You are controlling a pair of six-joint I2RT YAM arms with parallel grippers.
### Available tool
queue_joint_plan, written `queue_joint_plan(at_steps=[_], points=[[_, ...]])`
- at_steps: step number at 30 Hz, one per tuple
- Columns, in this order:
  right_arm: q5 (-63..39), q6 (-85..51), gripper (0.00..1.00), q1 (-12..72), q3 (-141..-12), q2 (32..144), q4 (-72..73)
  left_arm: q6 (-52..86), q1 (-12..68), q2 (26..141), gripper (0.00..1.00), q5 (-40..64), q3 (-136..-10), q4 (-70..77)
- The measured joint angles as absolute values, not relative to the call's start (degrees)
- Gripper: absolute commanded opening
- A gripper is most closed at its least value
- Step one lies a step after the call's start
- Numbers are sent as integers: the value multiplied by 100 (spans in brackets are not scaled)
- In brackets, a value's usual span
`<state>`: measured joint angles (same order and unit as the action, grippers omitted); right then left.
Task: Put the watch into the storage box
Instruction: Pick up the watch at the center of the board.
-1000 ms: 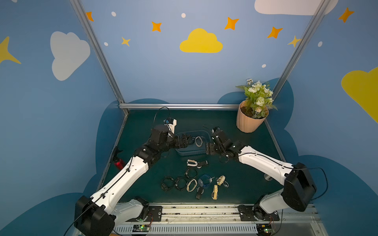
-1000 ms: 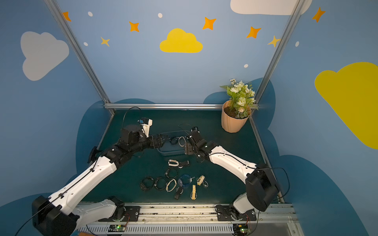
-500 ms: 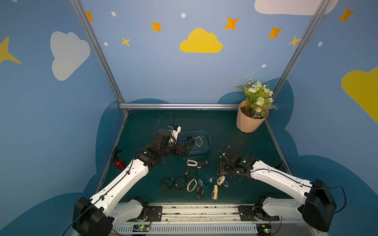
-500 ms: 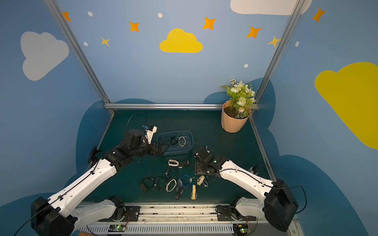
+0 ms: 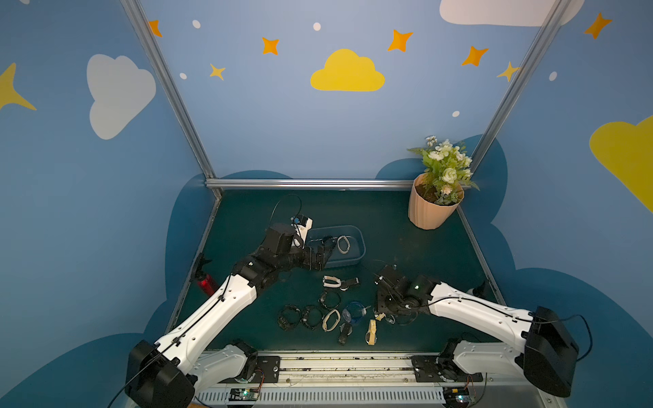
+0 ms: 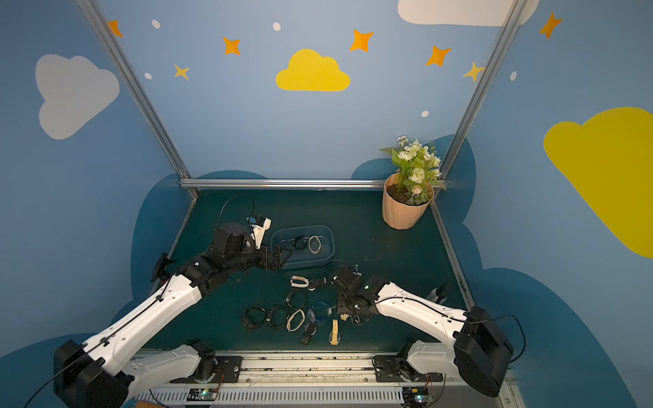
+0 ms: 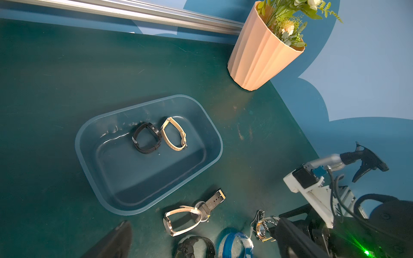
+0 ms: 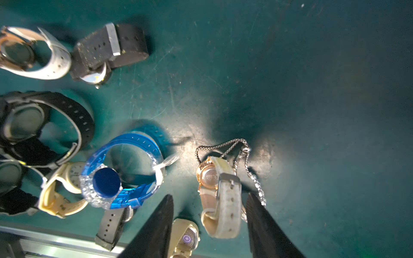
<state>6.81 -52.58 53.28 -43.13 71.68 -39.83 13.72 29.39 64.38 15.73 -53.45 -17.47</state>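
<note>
- In both top views, the storage box (image 5: 348,262) (image 6: 311,262) is being shown near the middle of the green mat. The watch (image 5: 381,317), pale-strapped, is lying well apart from the box, on its robot-facing side and toward the right arm.
- The right gripper (image 5: 380,312) is being held straight above that watch. Its arm is stretched low from the base and the wrist is bent downward, so the right arm is judged much the nearer.
- The left gripper (image 5: 323,252) is being held level at the box's rim on the left arm's side. Its jaws are spread wide and nothing is being carried.
- In the left wrist view, a black watch (image 7: 146,140) and a cream watch (image 7: 174,134) are being shown touching inside the box. The task's watch is lying outside it, beyond the box's robot-facing wall.
- In the right wrist view, the watch's strap is being shown running lengthwise between the dark fingers (image 8: 156,227), with the rose-gold case at the end away from the wrist.
- The jaws are being held partly apart, one on each side of the strap, with a gap showing on both sides. Nothing is being gripped yet.
- A squeeze across the strap's width is judged to be the next need. The chain (image 8: 223,145) looped round the case and the gold watch (image 8: 185,236) just beside one finger could be caught.
</note>
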Motion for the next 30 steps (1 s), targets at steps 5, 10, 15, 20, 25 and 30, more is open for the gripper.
queue_joint_plan(at_steps=[5, 10, 15, 20, 25, 30], points=[[655, -5339, 37, 5334, -4250, 7273, -3876, 1372, 2939, 6440, 100, 1557, -5345, -1754], [650, -5393, 25, 5334, -4241, 7321, -3756, 1369, 2939, 6440, 100, 1527, -5345, -1789], [690, -5393, 13, 5336, -4241, 7319, -3677, 1367, 2939, 6440, 100, 1487, -5345, -1822], [884, -5277, 4, 5334, -4292, 7273, -3723, 1365, 2939, 6440, 100, 1444, -5345, -1863], [1190, -5052, 5, 5334, -4534, 7113, -3804, 1365, 2939, 6440, 100, 1439, -5345, -1898], [1562, -4591, 5, 5288, -5109, 7057, -3800, 1358, 2939, 6440, 100, 1398, -5345, -1916]])
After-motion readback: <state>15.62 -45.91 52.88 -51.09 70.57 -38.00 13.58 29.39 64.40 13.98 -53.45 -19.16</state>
